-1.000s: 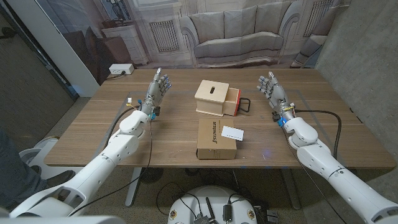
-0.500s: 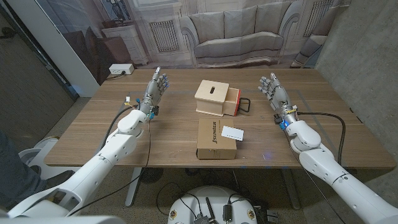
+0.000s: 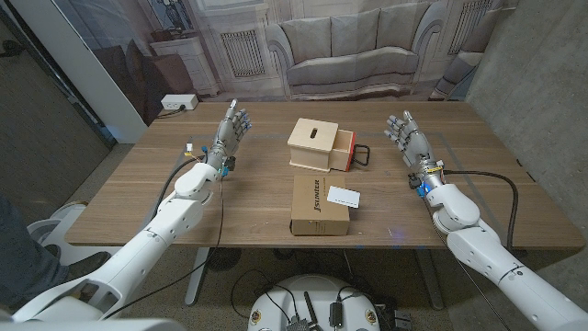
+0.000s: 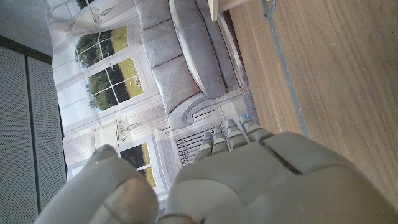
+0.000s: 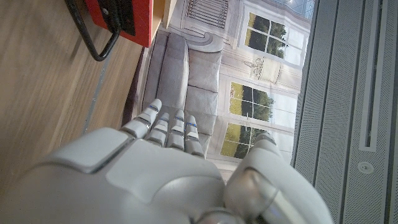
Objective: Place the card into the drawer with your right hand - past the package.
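card (image 3: 344, 195) on package (image 3: 320, 206) | right hand (image 3: 405, 134) well apart (empty)

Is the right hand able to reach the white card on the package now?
Probably yes. The right hand is open, and bare table lies between it and the card, exposed on the package.

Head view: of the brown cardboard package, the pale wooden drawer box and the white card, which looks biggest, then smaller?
1. Brown cardboard package, though it lies nearer the camera, which may flatter it.
2. Pale wooden drawer box with its red drawer pulled out; not far behind.
3. White card on the package, clearly smallest.
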You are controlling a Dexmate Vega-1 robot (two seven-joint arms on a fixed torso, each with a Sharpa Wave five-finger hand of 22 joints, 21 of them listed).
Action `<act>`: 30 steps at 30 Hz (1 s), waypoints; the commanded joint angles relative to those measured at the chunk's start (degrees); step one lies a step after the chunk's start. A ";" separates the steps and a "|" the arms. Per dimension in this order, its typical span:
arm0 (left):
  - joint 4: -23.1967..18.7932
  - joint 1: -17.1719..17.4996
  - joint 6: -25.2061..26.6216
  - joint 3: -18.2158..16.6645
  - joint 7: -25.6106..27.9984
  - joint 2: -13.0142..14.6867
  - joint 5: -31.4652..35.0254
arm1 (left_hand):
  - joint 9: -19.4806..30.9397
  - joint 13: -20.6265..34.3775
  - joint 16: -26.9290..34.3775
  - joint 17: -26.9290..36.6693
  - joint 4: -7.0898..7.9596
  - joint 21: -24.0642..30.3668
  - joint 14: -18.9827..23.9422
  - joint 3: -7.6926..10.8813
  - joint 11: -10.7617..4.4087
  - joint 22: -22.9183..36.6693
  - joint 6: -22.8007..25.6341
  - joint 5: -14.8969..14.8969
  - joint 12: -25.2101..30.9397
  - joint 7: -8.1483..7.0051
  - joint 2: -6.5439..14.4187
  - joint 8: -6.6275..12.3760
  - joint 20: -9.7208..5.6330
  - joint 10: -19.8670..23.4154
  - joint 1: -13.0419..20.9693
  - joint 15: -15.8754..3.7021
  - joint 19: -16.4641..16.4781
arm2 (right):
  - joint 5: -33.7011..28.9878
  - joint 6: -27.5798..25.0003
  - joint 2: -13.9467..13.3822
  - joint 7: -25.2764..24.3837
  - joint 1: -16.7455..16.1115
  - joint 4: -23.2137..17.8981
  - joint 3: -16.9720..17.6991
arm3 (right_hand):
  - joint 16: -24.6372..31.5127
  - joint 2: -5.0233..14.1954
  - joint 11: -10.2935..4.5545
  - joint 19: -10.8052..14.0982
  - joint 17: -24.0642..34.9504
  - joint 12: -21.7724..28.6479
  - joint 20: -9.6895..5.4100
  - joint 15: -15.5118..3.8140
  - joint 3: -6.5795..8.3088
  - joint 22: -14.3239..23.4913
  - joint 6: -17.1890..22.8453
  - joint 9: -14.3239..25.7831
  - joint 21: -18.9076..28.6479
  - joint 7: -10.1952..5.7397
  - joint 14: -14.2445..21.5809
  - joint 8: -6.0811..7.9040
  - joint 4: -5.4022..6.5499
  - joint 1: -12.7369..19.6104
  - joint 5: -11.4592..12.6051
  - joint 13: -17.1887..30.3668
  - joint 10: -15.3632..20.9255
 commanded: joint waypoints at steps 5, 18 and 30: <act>3.30 -1.42 -1.94 0.49 -2.47 -1.83 -0.93 | 0.25 0.16 0.52 0.12 -0.20 0.51 0.08 0.13 0.04 0.09 0.27 0.50 0.57 0.23 0.15 0.41 -1.29 0.24 0.39 0.10 -0.53 | -0.92 1.71 -0.55 -0.98 -3.71 -2.87 1.06 | -0.08 0.11 0.07 0.58 0.16 0.14 -0.15 0.06 0.28 0.06 0.61 0.06 -0.34 0.15 0.64 0.40 -0.39 0.48 -0.01 0.26 0.69; 3.30 -1.89 -1.79 0.82 -2.39 -2.13 -0.68 | 0.26 0.16 0.53 0.11 -0.32 0.56 0.16 0.09 0.28 0.08 0.41 0.46 0.59 0.43 0.26 0.45 -1.71 0.30 0.64 0.36 -0.41 | -1.70 2.90 -1.28 -2.00 -7.06 -5.29 2.51 | -0.15 0.39 -0.05 0.69 0.13 0.12 -0.05 0.11 0.45 0.07 1.06 0.06 -0.55 -0.06 0.76 0.50 -0.65 0.89 -0.01 0.26 0.84; 2.69 -1.21 -1.60 0.68 -1.52 -1.98 -0.57 | 0.26 0.16 0.67 0.11 -0.45 0.83 0.66 0.01 0.56 0.06 1.10 0.40 0.77 0.58 0.44 0.67 -2.45 0.88 0.96 0.50 0.34 | -1.89 3.82 -1.16 -2.35 -9.07 -6.65 3.28 | -0.15 0.62 -0.19 0.83 0.11 0.13 0.01 0.02 0.60 0.08 1.57 0.06 -0.75 -0.46 1.07 0.61 -0.92 1.28 -0.05 0.27 1.09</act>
